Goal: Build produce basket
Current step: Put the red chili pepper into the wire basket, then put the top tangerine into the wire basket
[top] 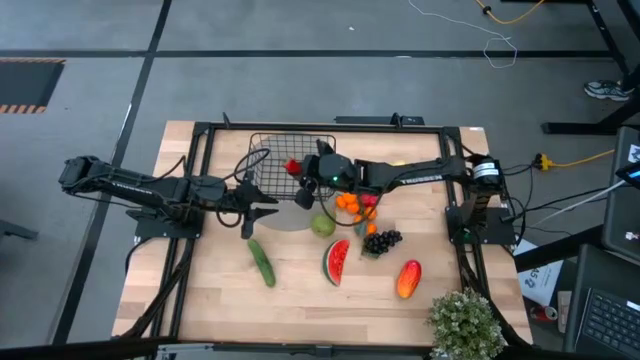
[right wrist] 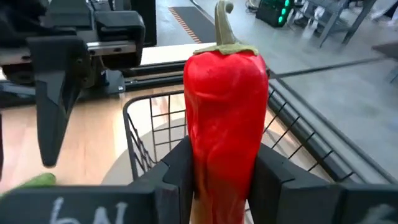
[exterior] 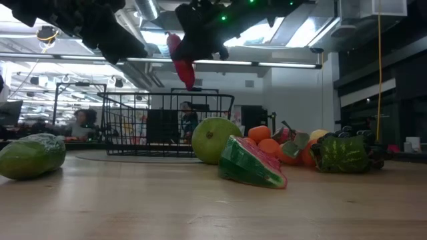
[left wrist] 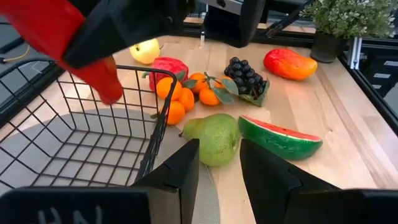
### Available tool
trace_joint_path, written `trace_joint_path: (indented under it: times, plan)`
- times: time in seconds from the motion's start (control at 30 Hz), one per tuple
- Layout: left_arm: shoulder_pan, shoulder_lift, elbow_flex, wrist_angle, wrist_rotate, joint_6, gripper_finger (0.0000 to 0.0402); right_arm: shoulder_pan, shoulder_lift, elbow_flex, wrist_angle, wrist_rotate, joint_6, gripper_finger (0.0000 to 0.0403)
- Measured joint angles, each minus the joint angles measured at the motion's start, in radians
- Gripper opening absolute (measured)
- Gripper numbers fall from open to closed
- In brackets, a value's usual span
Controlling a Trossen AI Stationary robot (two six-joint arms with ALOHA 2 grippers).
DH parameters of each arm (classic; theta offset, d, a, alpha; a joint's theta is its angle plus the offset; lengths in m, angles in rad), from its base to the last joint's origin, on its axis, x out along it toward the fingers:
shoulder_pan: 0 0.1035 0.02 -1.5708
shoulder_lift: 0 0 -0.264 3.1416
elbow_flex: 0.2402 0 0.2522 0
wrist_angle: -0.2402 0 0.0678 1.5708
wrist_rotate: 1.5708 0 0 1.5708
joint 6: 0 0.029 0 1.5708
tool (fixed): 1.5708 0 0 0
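Note:
The black wire basket (top: 285, 160) stands on a grey round mat at the table's far middle; it also shows in the low view (exterior: 167, 127). My right gripper (top: 303, 172) is above it, shut on a red pepper (right wrist: 225, 112), which also shows in the low view (exterior: 181, 61). My left gripper (left wrist: 219, 171) (top: 262, 207) is open and empty, in the air just left of and nearer than the basket. On the table lie a green pear (top: 322, 225), a watermelon slice (top: 337, 262), a cucumber (top: 262, 262), a mango (top: 408, 279), grapes (top: 381, 240) and oranges (top: 350, 203). My right gripper pinches the red pepper between its two fingers (right wrist: 177, 168) on the body's two sides (right wrist: 205, 168). The pepper sticks out past the fingertips, its green stem end (right wrist: 222, 22) farthest from the gripper. It hangs clear in the air above the basket, pointing down.
A potted leafy plant (top: 465, 320) stands at the table's near right corner. A yellow fruit (left wrist: 144, 51) and a red fruit (left wrist: 169, 65) lie by the oranges, right of the basket. Bare wood shows along the near edge. People sit in the room beyond the table.

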Motion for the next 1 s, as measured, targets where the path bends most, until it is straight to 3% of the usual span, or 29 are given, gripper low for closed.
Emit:
trace_joint_path:
  times: [0.2, 0.5, 0.67, 1.0]
  plan:
    - [0.0, 0.0, 0.0, 0.0, 0.0, -0.001, 0.0114, -0.018, -0.002, 0.0, -0.002, 0.001, -0.033, 0.0118]
    - [0.0, 0.0, 0.0, 0.0, 0.0, -0.001, 0.0114, -0.031, -0.008, 0.0, -0.002, -0.033, -0.024, 0.019]
    - [0.0, 0.0, 0.0, 0.0, 0.0, -0.001, 0.0114, -0.031, -0.018, 0.003, -0.008, -0.033, -0.028, 0.0211]
    - [0.0, 0.0, 0.0, 0.0, 0.0, -0.001, 0.0114, -0.001, -0.087, 0.186, -0.306, -0.033, -0.026, 0.0213]
